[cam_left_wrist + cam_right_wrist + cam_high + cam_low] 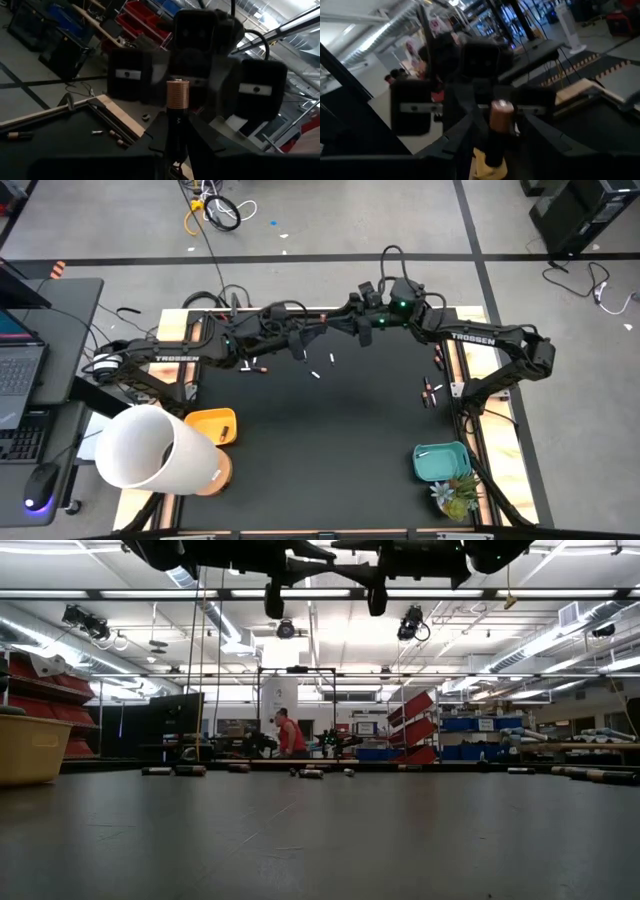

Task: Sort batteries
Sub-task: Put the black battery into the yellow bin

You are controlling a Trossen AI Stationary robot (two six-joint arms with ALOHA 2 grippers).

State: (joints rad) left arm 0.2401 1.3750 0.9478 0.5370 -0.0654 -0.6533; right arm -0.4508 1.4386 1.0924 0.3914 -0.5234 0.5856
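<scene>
White capitals reading TROSSEN run along both forearms in the high view. A pale mark on the side of a dark battery cannot be read.

The left gripper and right gripper meet nose to nose at 12 o'clock over the black mat. Their fingers are too small to judge from above. The left wrist view shows what the overhead one hides: the slim cylindrical battery stands upright, with a ribbed copper band at its top, and the left fingers are clamped on its lower body. The right wrist view shows a copper-capped cell seated between the right fingers, which are part open around its dark lower half. Both views show one cell.

Loose batteries lie near the mat's centre toward 12 o'clock, and others lie at 3 o'clock. A glossy yellow bin sits at 8 o'clock and a teal bin at 5 o'clock.

Only the low view shows a person in a red top far behind the table.
</scene>
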